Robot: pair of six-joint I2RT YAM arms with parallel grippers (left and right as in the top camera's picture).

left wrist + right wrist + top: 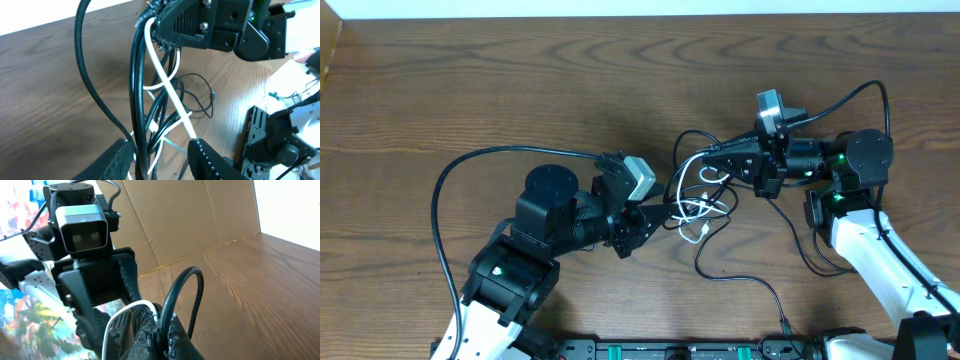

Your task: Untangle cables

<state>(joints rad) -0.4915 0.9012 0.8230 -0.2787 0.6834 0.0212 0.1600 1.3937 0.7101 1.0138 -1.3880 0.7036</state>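
**Operator:** Where are the cables (700, 195) sitting?

**Robot:** Above the table (470, 80), seen from overhead, the tangle hangs just off centre toward 3 o'clock, strung between my two tools. One black strand trails away from it toward 5 o'clock, down to the near edge.

**Operator:** What is your right gripper (705, 158) doing?

**Robot:** It reaches in from 3 o'clock, and its fingers are pressed together on the cables. My right wrist camera shows them clamped at the bottom of the frame (160, 330), with a black loop (189, 270) arching up toward 1 o'clock and the white cable (130, 306) curling out at 10 o'clock. From my left wrist camera the same tool sits at 12 o'clock (155, 22), with the bundle (137, 100) hanging down from its tip.

**Operator:** And the left gripper (660, 215)?

**Robot:** It comes in from 8 o'clock, with its fingers spread. In its own camera (160, 145) the black strands drop through the gap between them, and the white cable (167, 85) crosses diagonally toward the finger at 5 o'clock. I cannot tell whether it touches that fingertip. Nothing is pinched on this side.
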